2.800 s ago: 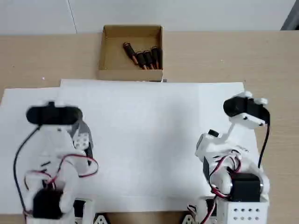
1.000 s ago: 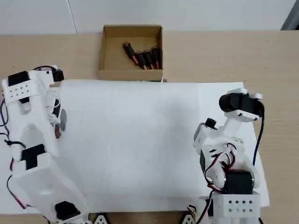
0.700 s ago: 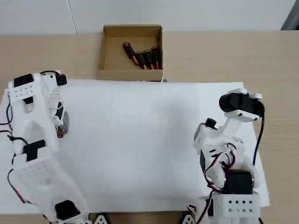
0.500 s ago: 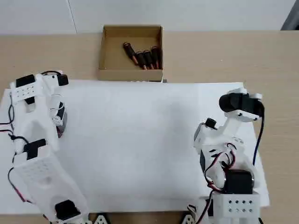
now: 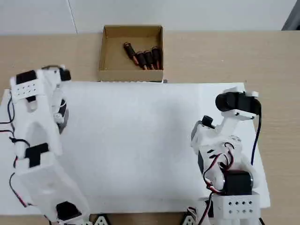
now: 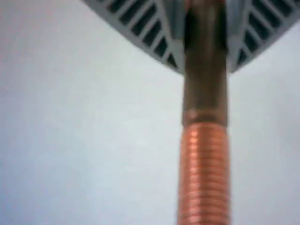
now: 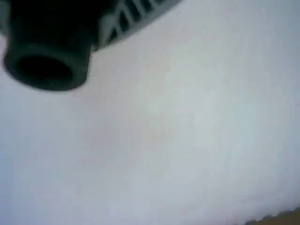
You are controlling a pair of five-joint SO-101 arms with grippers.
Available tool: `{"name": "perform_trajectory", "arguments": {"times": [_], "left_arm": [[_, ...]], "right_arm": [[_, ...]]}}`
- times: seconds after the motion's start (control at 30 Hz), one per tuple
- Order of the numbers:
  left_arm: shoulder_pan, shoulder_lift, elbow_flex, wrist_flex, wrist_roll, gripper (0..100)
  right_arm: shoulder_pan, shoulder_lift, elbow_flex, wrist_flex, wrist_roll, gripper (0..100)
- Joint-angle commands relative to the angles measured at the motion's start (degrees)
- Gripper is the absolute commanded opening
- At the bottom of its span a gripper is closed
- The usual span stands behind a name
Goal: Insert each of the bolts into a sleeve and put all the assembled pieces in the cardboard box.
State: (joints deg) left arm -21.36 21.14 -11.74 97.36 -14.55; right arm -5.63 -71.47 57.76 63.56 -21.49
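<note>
A copper bolt (image 6: 204,164) sticks out from between the grey fingers (image 6: 140,23) of my left gripper (image 6: 205,47), which is shut on its smooth shank, threaded end free. In the high view this gripper (image 5: 61,114) hangs over the left edge of the white paper (image 5: 140,140). My right gripper (image 7: 70,23) is shut on a black sleeve (image 7: 47,58) whose open bore faces the camera; it sits low over the paper's right part (image 5: 204,124). The cardboard box (image 5: 107,51) stands at the back with several assembled pieces (image 5: 143,56) inside.
The white paper sheet covers the table's middle between the two arms. Bare wooden table (image 5: 225,51) lies around the box and along the right edge. Red and black cables (image 5: 220,164) loop over the right arm's base.
The left arm unfolded from its rest pose and swung out to the paper's left edge, then drew the bolt up and toward the back. The right arm shifted slightly left.
</note>
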Motion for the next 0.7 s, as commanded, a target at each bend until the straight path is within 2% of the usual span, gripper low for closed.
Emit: {"name": "perform_trajectory", "arguments": {"times": [0.0,0.13,0.2,0.4,0.67], "left_arm": [[2.64,-9.41,-1.54,0.53,-0.18,1],[5.1,-12.04,-1.54,2.2,1.14,1],[5.45,-11.69,-1.45,2.81,7.74,1],[5.36,-9.58,-1.45,2.81,36.84,1],[5.36,-4.13,-1.36,2.81,81.76,1]], "right_arm": [[-0.48,-0.57,-0.35,-1.36,0.53,0.3],[-0.48,-0.57,-0.35,-1.36,0.53,0.3],[-0.48,-0.57,-0.35,-1.36,0.53,0.3],[-0.31,-0.57,-0.35,-0.92,0.35,0.3],[-0.22,-0.57,-0.35,-0.84,0.35,0.3]]}}
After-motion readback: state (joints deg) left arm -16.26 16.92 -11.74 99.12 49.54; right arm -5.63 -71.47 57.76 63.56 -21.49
